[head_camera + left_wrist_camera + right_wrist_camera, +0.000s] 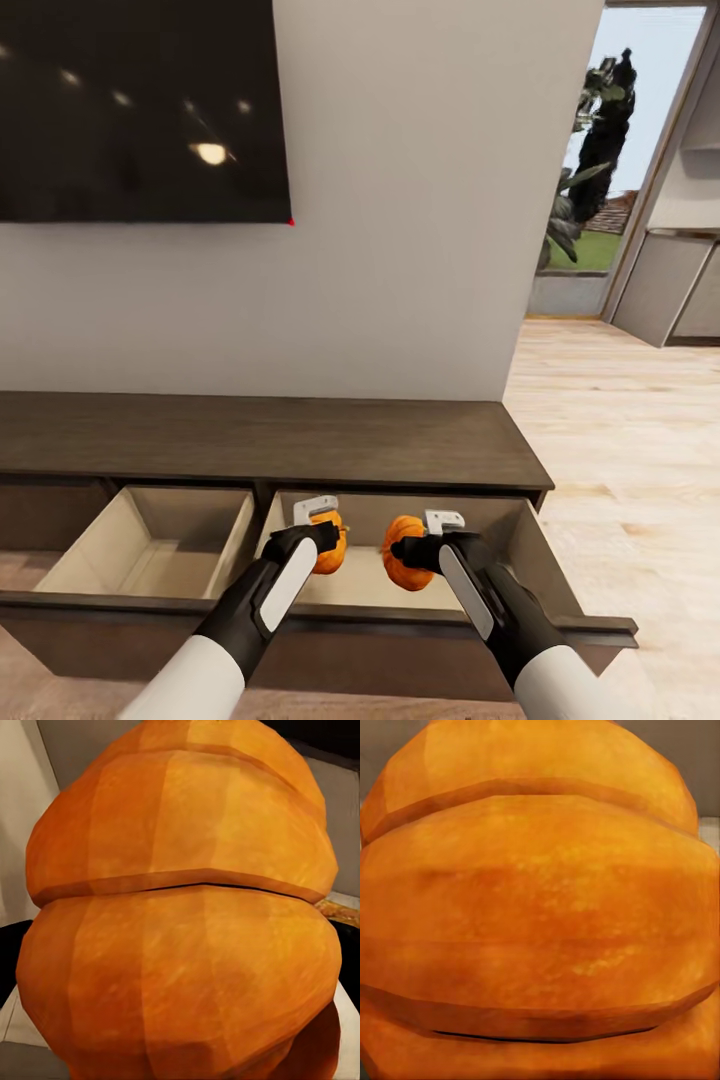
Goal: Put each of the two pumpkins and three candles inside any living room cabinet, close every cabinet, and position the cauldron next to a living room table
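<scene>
My left gripper (318, 528) clamps one bright-orange ribbed pumpkin (330, 545) and my right gripper (432, 540) grips the other orange pumpkin (403, 565), both poised over the right-hand open drawer (520, 545) of the long, low dark-brown wooden cabinet (250, 440). Best lowered well inside before letting go, I judge, clear of the drawer's front edge.

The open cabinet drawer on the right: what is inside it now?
Inside the right drawer, the left gripper and right gripper each hold a pumpkin above its pale floor. The arms and pumpkins cover part of that floor.
</scene>
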`<state>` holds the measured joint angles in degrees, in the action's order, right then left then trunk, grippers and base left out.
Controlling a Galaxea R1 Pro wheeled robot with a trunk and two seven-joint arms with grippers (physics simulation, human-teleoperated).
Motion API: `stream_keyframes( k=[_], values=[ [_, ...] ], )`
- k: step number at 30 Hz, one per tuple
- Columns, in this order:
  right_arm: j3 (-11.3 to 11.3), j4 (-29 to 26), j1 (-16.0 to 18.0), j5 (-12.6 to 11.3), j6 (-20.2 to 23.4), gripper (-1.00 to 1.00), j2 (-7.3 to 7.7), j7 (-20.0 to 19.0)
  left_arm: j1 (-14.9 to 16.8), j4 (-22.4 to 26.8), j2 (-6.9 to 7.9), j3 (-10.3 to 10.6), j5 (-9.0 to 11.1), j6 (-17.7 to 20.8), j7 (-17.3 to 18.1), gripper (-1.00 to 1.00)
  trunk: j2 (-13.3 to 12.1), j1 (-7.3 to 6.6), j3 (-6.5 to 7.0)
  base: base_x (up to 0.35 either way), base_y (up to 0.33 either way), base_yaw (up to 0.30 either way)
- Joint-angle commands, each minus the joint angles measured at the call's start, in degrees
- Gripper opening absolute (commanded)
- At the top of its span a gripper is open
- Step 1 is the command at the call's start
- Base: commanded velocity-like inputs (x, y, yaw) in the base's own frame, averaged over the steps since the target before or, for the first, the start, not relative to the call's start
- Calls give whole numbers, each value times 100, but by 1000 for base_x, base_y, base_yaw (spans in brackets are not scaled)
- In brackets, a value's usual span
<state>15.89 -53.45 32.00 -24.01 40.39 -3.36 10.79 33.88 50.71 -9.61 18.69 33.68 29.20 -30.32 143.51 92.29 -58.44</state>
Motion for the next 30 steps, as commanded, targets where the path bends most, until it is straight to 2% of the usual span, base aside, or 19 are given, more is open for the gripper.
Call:
stream_keyframes(
  k=[1, 6, 10, 14, 30],
  values=[
    [11, -8, 7, -62, 13, -100, 3, 55, 4, -6, 3, 18, 58, 1, -53, -100, 5, 1, -28, 0, 0, 0],
    [3, -109, 64, -70, 36, -100, 18, 51, 4, -370, 3, 35, 52, -147, -46, -100, 11, 14, -139, 0, 0, 0],
    [-11, -444, 68, -69, 71, -100, 32, 65, 4, -415, 3, 44, 50, -266, -44, -100, 17, 24, -228, 0, 0, 0],
    [-17, -658, 69, -69, 160, -100, 36, 133, 4, -427, 3, 47, 51, -289, -33, -100, 17, 24, -228, 0, 0, 0],
    [0, -670, 69, -60, 189, -100, 11, 151, 4, -413, 10, 47, 44, -466, 20, -100, 22, 34, -316, 0, 0, 0]
  ],
)
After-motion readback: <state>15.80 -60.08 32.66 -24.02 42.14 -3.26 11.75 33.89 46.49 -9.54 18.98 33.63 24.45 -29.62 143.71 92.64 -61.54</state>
